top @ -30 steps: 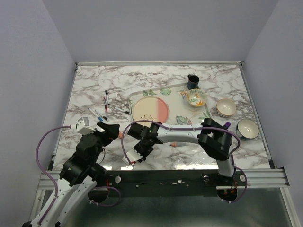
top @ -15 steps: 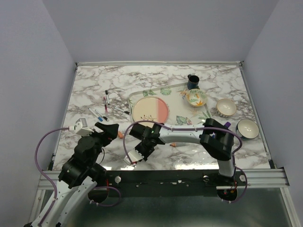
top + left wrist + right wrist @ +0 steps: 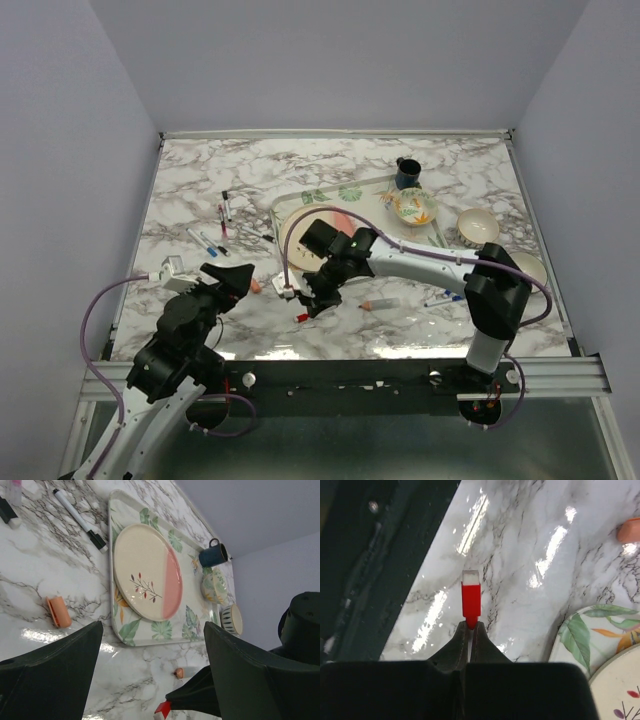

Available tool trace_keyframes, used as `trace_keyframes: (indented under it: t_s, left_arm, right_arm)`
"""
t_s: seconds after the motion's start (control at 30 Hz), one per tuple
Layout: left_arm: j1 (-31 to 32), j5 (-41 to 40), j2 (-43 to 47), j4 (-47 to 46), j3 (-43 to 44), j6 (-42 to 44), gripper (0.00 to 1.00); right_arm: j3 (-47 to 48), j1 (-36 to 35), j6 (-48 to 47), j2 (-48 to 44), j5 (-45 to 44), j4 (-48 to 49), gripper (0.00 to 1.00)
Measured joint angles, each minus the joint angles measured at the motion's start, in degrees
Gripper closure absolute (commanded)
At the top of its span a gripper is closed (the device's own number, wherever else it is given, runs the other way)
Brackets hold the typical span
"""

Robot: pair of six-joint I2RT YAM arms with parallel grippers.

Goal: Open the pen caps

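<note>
Right wrist view: a red cap is clenched by the right gripper at lower centre; the left gripper is not seen.

plate on tray, mug behind, pens left

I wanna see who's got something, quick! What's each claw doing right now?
Left gripper: open, holding nothing.
Right gripper: shut on the red cap.
</note>
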State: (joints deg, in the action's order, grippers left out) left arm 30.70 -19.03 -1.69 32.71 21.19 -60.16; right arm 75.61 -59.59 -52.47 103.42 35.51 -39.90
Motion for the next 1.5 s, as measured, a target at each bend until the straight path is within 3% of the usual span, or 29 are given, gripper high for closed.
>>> trace_keyframes:
  t_s: [0.23,0.37,0.63,0.93,1.23,1.33,1.37,1.4,1.5]
  left_arm:
    - [0.0,5.3,0.7,-8.4,-5.6,-5.0,0.12]
    - [0.0,9.6,-4.4,-16.2,-10.7,-9.5,0.15]
    - [0.0,14.6,-14.4,-29.6,-14.4,-15.4,0.24]
    - [0.0,16.2,-19.0,-37.1,-16.2,-18.6,0.32]
    - [0.0,17.0,-23.2,-38.8,-16.3,-19.8,0.56]
    - [0.0,17.8,-25.9,-40.3,-16.2,-20.0,0.72]
    - [0.0,18.1,-26.4,-40.6,-16.2,-20.0,0.87]
    - [0.0,18.4,-27.2,-41.1,-16.2,-20.0,0.96]
    - [0.0,18.7,-27.7,-41.0,-16.2,-20.0,1.0]
  right_arm:
    - [1.4,7.6,12.9,-2.7,11.1,1.5,0.99]
    - [1.0,10.3,22.0,-2.8,14.3,5.9,0.99]
    - [-0.5,10.4,41.9,-2.8,12.9,16.6,0.99]
    - [0.0,10.4,52.2,-0.3,9.4,21.9,0.99]
    - [1.3,9.3,54.9,1.0,4.9,22.5,0.99]
    - [1.9,8.4,54.9,1.3,2.7,22.6,0.99]
    - [2.1,8.0,54.9,1.6,1.9,22.6,0.99]
    - [2.1,7.6,54.9,2.0,1.5,22.6,1.0]
    - [2.1,7.0,54.4,2.7,0.2,22.5,0.99]
